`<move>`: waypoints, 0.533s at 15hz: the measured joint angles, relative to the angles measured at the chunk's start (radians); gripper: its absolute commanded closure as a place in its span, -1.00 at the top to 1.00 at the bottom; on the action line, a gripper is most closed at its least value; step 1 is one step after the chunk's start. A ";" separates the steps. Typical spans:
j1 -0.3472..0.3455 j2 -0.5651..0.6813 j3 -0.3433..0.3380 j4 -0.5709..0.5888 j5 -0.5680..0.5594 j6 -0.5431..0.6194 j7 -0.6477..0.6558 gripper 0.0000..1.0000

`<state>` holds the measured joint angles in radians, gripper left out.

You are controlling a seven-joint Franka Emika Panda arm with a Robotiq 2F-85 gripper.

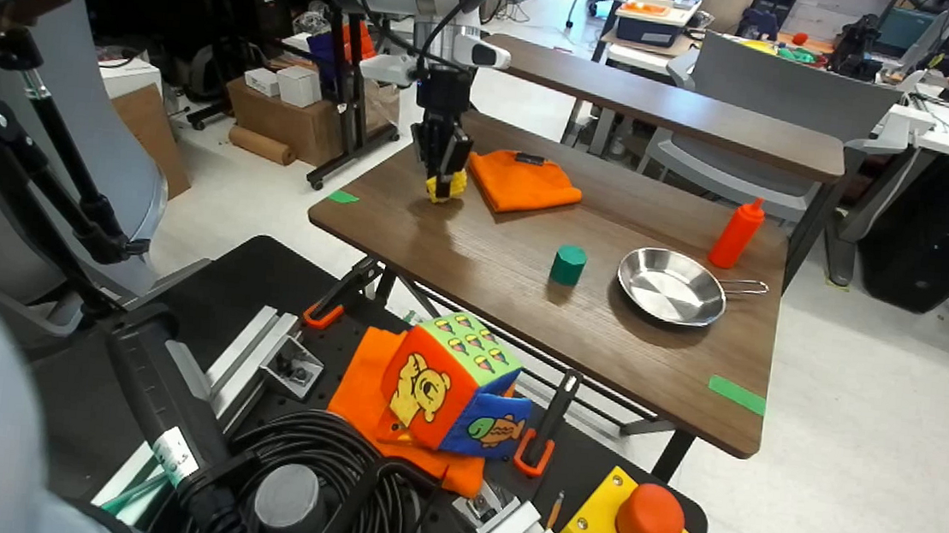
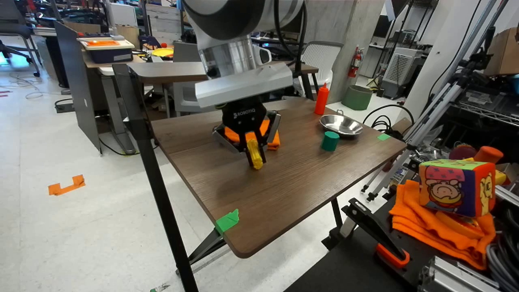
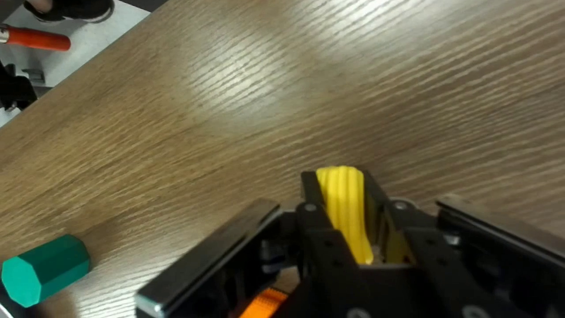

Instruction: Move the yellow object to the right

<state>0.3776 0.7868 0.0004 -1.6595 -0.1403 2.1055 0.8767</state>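
Observation:
The yellow object (image 3: 344,207) is a small ribbed yellow block. In the wrist view it sits between the two black fingers of my gripper (image 3: 336,176), which are shut on it. Its end shows at the fingertips. In an exterior view the yellow object (image 2: 255,154) points downward in the gripper (image 2: 257,161) and appears a little above the brown table. It also shows in an exterior view (image 1: 458,183), partly hidden by the fingers of the gripper (image 1: 444,180), near the table's far left part, to the left of the orange cloth.
The orange cloth (image 1: 525,183) lies close beside the gripper. A green cylinder (image 1: 568,265), a metal pan (image 1: 670,285) and a red bottle (image 1: 737,234) stand on the table (image 1: 493,247). Green tape (image 1: 736,394) marks table corners. A cart with a soft cube (image 1: 451,385) stands nearby.

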 measured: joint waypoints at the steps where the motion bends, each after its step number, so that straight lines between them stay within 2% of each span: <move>1: -0.002 -0.011 0.001 0.000 0.004 -0.001 -0.002 -0.88; 5: -0.019 -0.101 0.002 -0.048 0.008 -0.032 -0.038 -0.88; 8: -0.034 -0.163 -0.003 -0.125 0.002 -0.140 -0.051 -0.88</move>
<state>0.3436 0.6235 -0.0026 -1.7845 -0.1388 1.9651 0.8256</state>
